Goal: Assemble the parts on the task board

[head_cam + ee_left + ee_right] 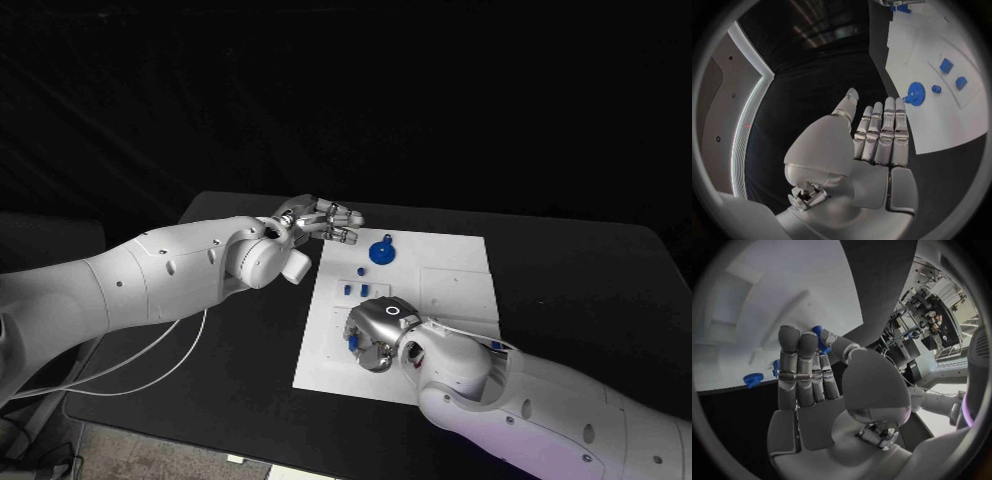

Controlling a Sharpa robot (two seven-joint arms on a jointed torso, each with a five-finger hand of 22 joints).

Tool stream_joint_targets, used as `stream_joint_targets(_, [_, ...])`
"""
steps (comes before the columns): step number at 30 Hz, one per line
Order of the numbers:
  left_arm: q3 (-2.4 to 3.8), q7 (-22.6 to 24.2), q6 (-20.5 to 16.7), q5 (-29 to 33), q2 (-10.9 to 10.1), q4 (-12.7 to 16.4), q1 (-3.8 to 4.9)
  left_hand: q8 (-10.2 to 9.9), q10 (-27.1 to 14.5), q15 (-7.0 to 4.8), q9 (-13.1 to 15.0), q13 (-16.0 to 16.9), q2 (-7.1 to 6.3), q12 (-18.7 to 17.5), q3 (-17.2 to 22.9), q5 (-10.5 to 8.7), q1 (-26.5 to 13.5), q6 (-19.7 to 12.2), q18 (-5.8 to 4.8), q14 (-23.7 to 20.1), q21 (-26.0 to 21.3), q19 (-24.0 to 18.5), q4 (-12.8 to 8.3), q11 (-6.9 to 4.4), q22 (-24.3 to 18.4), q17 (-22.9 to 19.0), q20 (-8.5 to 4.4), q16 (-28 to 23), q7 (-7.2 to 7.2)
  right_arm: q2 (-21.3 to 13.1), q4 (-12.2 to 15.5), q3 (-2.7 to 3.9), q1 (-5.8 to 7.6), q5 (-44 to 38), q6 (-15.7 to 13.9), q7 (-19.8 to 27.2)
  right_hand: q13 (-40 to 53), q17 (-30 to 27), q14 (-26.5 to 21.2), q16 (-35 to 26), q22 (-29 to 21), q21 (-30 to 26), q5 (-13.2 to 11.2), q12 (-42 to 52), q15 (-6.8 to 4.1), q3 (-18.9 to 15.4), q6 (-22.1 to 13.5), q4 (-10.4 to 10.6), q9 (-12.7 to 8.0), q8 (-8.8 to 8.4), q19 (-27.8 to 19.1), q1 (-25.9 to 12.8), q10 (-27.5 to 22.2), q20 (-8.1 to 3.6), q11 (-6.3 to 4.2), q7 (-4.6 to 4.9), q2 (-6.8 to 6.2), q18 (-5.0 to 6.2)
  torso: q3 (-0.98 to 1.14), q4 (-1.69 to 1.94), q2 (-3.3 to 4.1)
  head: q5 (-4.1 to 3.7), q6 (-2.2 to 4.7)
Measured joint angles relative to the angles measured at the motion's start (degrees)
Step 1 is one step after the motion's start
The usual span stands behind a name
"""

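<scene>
Two robot hands — left (pixel 320 217) empty, fingers straight; right (pixel 378 333) pinching a blue part (pixel 821 338).

Left hand (pixel 320 218): fingers straight, side by side, holding nothing. Right hand (pixel 378 333): palm down, thumb and fingertips pinching small blue part (pixel 821 339).

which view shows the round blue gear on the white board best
The left wrist view: the round blue toothed gear lies unobstructed on the white task board, teeth and hub visible. The head view shows it smaller, near the left hand. The right wrist view shows a blue toothed piece at the board's edge, possibly the same gear.
</scene>
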Motion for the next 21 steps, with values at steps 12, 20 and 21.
stream_joint_targets(12, [0.0, -0.2, 0.1, 0.0, -0.1, 0.0, 0.0, 0.0, -0.1, 0.0, 0.0, 0.0, 0.0, 0.0, 0.0, 0.0, 0.0, 0.0, 0.0, 0.0, 0.0, 0.0, 0.0, 0.08, 0.0, 0.0, 0.0, 0.0, 0.0, -0.3, 0.3, -0.01, -0.03, 1.8, -3.1, 0.4, 0.0, -2.3, -0.4, 0.7, -3.2, -1.8, -0.2, 0.0, 0.74, -1.9, -2.1, -0.9, 0.0, 0.0, -0.1, 2.1, -3.5, 0.52, 0.93, -0.35, -1.31, 0.53, 0.02, -0.04, 0.01, -0.32, 0.06])
stream_joint_targets(20, [0.0, -0.3, 0.3, 0.0, -0.2, 0.0, 0.0, 0.0, -0.1, 0.0, 0.0, 0.0, 0.0, 0.0, 0.0, 0.0, 0.0, 0.0, 0.0, 0.0, 0.0, 0.0, 0.0, 0.08, 0.0, 0.0, 0.0, 0.0, 0.0, -1.6, 1.4, 0.04, -0.04, 2.7, -6.3, 1.0, 0.0, -2.9, -0.5, 1.2, -3.9, -0.7, -0.2, 0.0, 0.85, -1.7, -2.1, -0.7, 0.0, 0.0, -0.1, 2.1, -3.5, 0.52, 0.93, -0.35, -1.31, 0.93, 0.05, 0.01, 0.01, -0.55, 0.1])
stream_joint_targets(21, [0.0, -0.4, 0.3, 0.0, -0.3, 0.0, 0.0, 0.0, -0.1, 0.0, 0.0, 0.0, 0.0, 0.0, 0.0, 0.0, 0.0, 0.0, 0.0, 0.0, 0.0, 0.0, 0.0, 0.09, 0.0, 0.0, 0.0, 0.0, 0.0, -1.9, 1.6, 0.1, -0.05, 2.9, -6.8, 1.1, 0.0, -3.0, -0.5, 1.4, -3.9, -0.3, -0.2, 0.0, 0.85, -1.9, -2.1, -0.5, 0.0, 0.0, -0.1, 1.9, -3.5, 0.52, 0.93, -0.35, -1.48, 0.96, 0.05, 0.02, 0.01, -0.59, 0.1])
